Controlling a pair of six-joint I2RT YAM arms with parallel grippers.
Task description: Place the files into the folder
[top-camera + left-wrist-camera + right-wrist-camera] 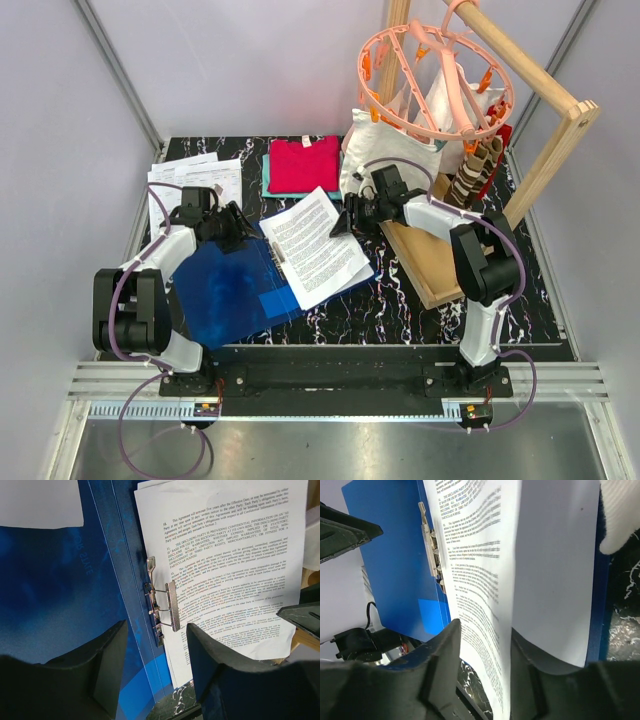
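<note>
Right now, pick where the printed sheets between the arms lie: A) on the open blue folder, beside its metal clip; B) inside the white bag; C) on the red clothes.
A: the printed sheets spread over the blue folder, one edge at its metal clip.

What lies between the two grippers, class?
In the top view, the printed files, lying on the open folder, fill the stretch between the left gripper and the right gripper.

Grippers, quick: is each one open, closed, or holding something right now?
Left gripper: open, holding nothing, over the folder.
Right gripper: open; the files pass between its fingers, not clamped.
</note>
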